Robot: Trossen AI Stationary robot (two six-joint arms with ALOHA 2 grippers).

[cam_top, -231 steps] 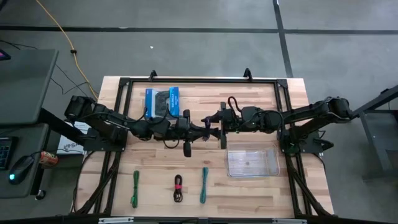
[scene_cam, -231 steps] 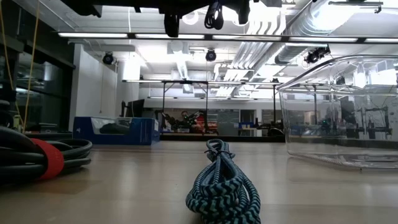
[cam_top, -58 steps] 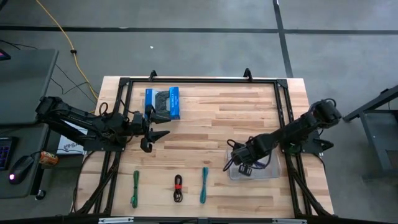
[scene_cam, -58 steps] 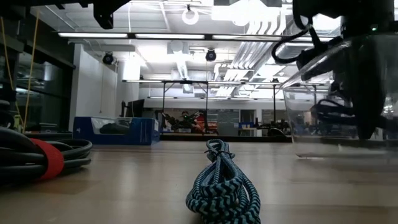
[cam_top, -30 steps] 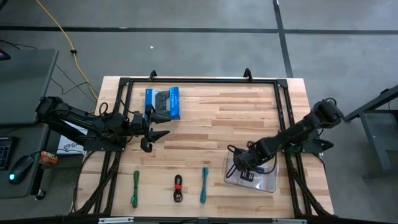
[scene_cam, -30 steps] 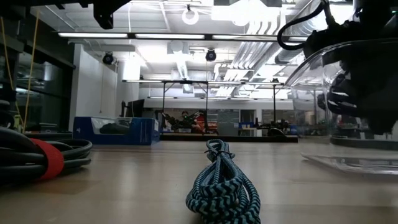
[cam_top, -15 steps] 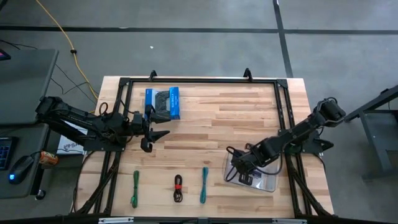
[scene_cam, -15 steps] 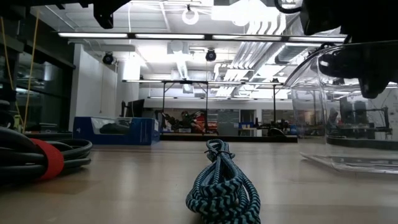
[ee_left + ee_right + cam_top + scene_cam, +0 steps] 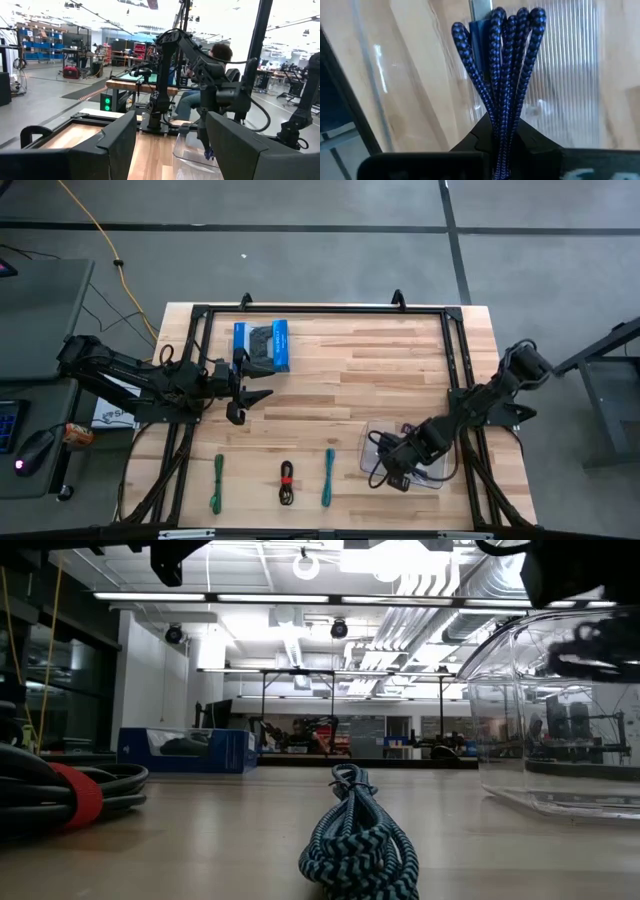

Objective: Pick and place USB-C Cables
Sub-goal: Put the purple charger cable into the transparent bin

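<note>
— Where is the right gripper (image 9: 392,471)?

— Over the clear bin (image 9: 434,432) at the table's (image 9: 400,370) near right, at the bin's near-left corner in the high view. Its fingers are clamped on the purple cable (image 9: 501,65); the right wrist view shows the braided loops pinched between them and fanning out past the tips, with the bin's ribbed floor behind.

— Is the cable touching the bin floor?

— I cannot tell. In the low view the gripper shows only as a dark shape behind the bin's curved wall, up near the rim, so it is probably hanging above the floor.

— And the left gripper (image 9: 248,397)?

— Off to the table's left side, just near of the blue box (image 9: 261,345), holding nothing. The left wrist view shows its two fingers (image 9: 120,137) spread wide apart, looking across at the right arm and the bin.

— The other cables?

— Three lie in a row along the near edge, well apart from both grippers: green (image 9: 217,482) on the left, black with a red band (image 9: 287,482) in the middle, teal (image 9: 328,477) on the right, nearest the bin. In the low view the teal one (image 9: 358,840) sits front and centre, the red-banded one (image 9: 66,793) at the left edge.

— Anything else?

— A yellow cord (image 9: 100,235) runs over the floor beyond the table's far-left corner, and a seated person (image 9: 212,70) shows in the room behind the right arm.
</note>
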